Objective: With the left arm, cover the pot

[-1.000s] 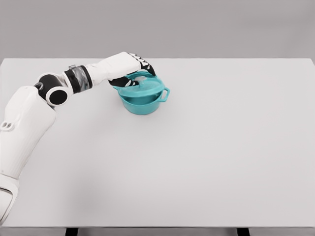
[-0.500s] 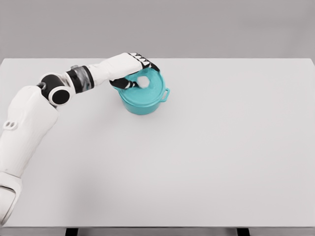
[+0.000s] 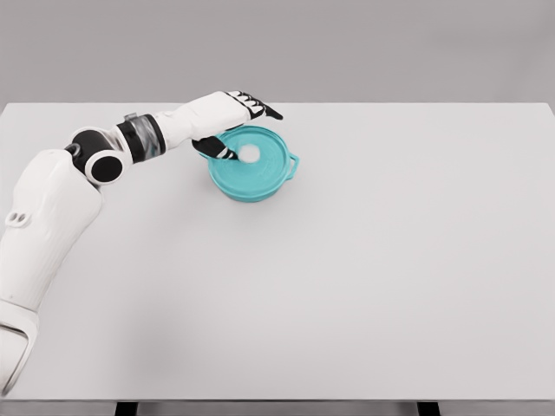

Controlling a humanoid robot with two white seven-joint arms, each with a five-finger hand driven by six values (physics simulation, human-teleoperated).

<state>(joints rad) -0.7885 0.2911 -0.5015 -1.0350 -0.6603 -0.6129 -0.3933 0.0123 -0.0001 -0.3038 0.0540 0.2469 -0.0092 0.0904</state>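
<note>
A teal pot [image 3: 249, 189] stands on the white table [image 3: 364, 260], left of middle toward the back. Its teal lid [image 3: 264, 163] lies flat on the rim, and the white knob [image 3: 250, 153] points up. My left hand [image 3: 246, 132] hovers over the lid's back left edge with its fingers [image 3: 260, 109] stretched out and the thumb [image 3: 217, 148] just left of the knob. The hand is open and holds nothing. The right arm is out of view.
A small side handle [image 3: 293, 164] sticks out on the right of the pot. The left forearm [image 3: 143, 137] reaches in from the left over the back of the table. The table's far edge runs just behind the hand.
The lid went from tilted in the hand to flat on the pot. The fingers have opened and come off the knob.
</note>
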